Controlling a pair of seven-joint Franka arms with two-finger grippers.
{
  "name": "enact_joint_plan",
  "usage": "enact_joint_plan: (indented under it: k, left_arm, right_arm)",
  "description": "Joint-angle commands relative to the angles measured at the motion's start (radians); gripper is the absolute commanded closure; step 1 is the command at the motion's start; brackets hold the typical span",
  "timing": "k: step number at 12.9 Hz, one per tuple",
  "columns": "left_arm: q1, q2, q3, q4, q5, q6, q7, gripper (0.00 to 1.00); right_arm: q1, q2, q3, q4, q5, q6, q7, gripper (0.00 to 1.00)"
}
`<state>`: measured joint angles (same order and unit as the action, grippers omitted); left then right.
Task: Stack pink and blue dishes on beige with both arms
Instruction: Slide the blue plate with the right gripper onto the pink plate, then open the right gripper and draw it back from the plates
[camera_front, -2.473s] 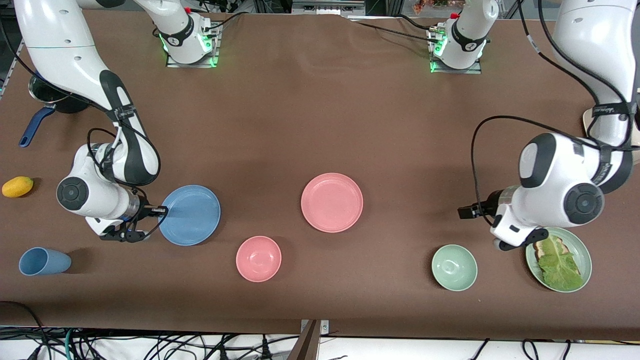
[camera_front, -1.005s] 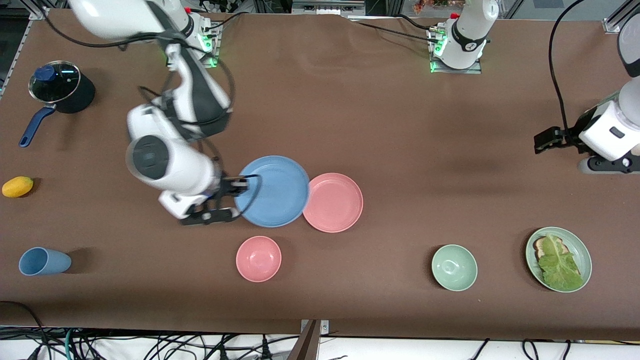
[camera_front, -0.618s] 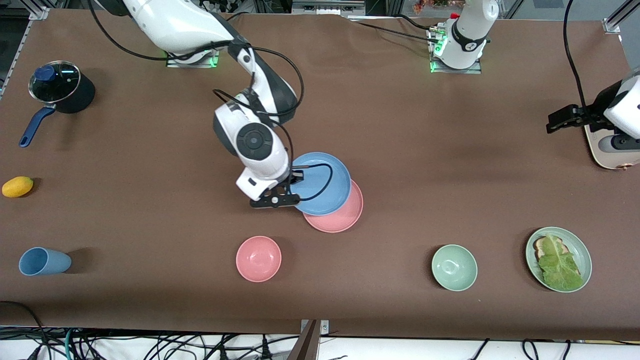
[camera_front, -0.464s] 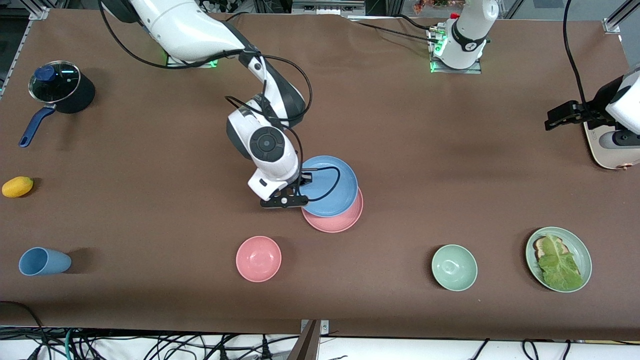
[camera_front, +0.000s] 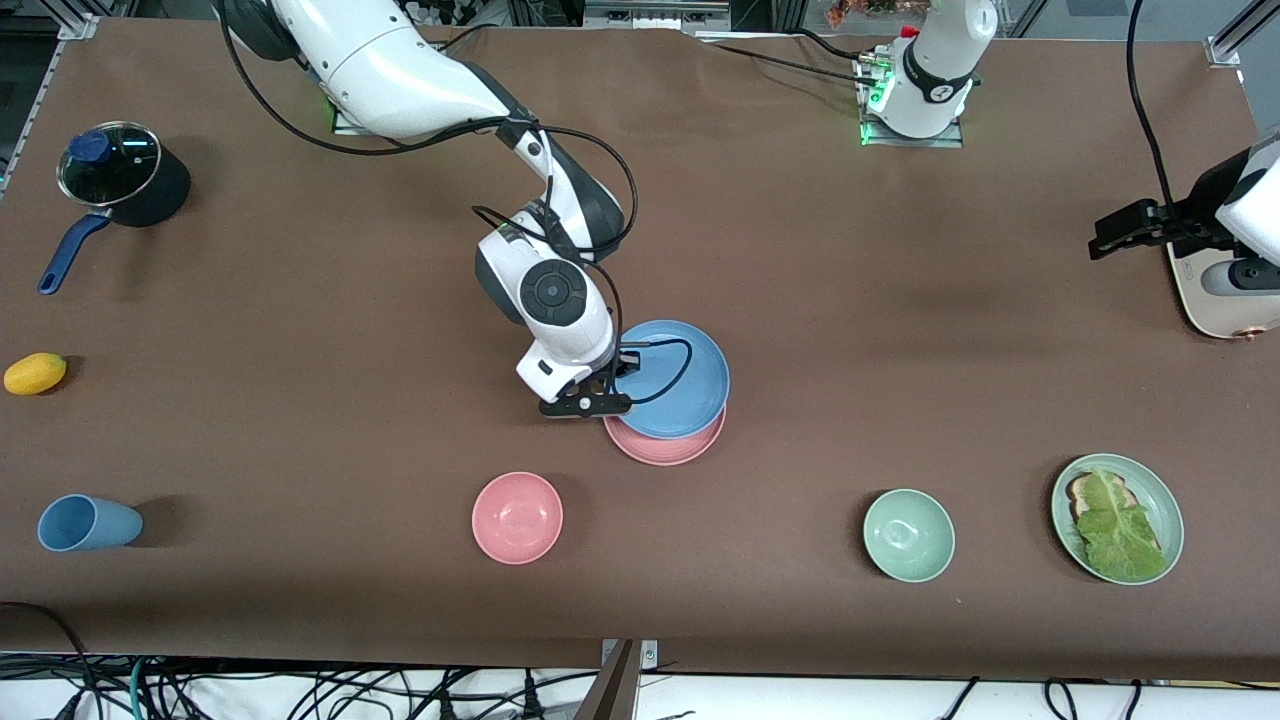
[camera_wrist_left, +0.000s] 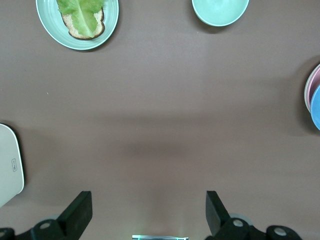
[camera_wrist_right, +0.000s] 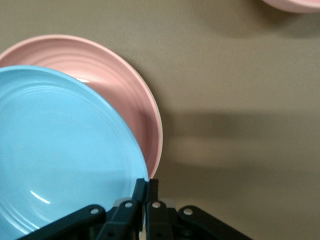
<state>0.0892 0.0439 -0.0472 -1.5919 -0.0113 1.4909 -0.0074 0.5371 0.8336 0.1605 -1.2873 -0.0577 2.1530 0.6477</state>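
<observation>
Pink plate (camera_front: 664, 449) — mostly under blue plate (camera_front: 672, 379)

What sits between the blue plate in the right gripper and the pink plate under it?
Nothing visible. The right gripper is shut on the blue plate at its rim, and the plate hangs over the pink plate, covering most of it. The left gripper is open, over bare table near the left arm's end.

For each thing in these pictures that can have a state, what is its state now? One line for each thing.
blue plate: held by its rim over the pink plate.
pink plate: on the table, mostly covered.
beige object: at the left arm's end, bare.
right gripper: shut on the blue plate.
left gripper: open, empty, above the table.
pot: lid on.
blue cup: on its side.
</observation>
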Motion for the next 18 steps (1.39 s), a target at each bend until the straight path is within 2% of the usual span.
enact_joint_plan:
  k: [1,5,7,8,11,12,13,14,15,16,18]
  left_arm:
    - [-0.011,-0.033,0.012,-0.019,-0.019,-0.003,0.021,0.0]
    - [-0.009,-0.032,0.012,-0.006,-0.019,0.006,0.021,0.0]
    - [-0.008,-0.032,0.012,-0.006,-0.019,0.008,0.021,0.0]
    - [-0.008,-0.03,0.012,-0.006,-0.019,0.015,0.021,0.0]
    - [-0.003,-0.026,0.01,-0.006,-0.019,0.046,0.021,0.0]
    - [-0.003,-0.019,0.01,-0.006,-0.019,0.045,0.021,0.0]
    - [-0.005,-0.007,0.012,-0.002,-0.018,0.045,0.021,0.0]
    - [-0.002,0.002,0.012,0.009,-0.015,0.045,0.023,0.0]
    - [-0.002,0.011,0.013,0.021,-0.016,0.045,0.023,0.0]
    - [-0.002,0.028,0.015,0.055,-0.018,0.043,0.02,0.0]
    - [-0.003,0.04,0.013,0.072,-0.018,0.037,0.018,0.0]
  right_arm:
    - [-0.002,0.025,-0.002,0.016,-0.014,0.054,0.013,1.0]
    - [0.0,0.029,-0.003,0.016,-0.019,0.065,0.013,1.0]
    - [-0.003,0.022,-0.003,0.016,-0.043,0.056,0.007,0.88]
    - [-0.003,0.019,-0.004,0.016,-0.042,0.051,0.006,0.75]
    - [-0.038,-0.001,-0.007,0.017,-0.039,0.024,-0.025,0.7]
    - [-0.042,-0.011,-0.007,0.019,-0.036,-0.002,-0.046,0.65]
    - [-0.04,-0.019,-0.01,0.022,-0.04,-0.021,-0.048,0.52]
    - [-0.043,-0.039,-0.018,0.022,-0.044,-0.027,-0.049,0.34]
    - [-0.061,-0.062,-0.035,0.02,-0.039,-0.033,-0.059,0.27]
    - [-0.074,-0.088,-0.039,0.019,-0.036,-0.033,-0.063,0.0]
    - [-0.089,-0.154,-0.097,0.013,-0.033,-0.111,-0.06,0.0]
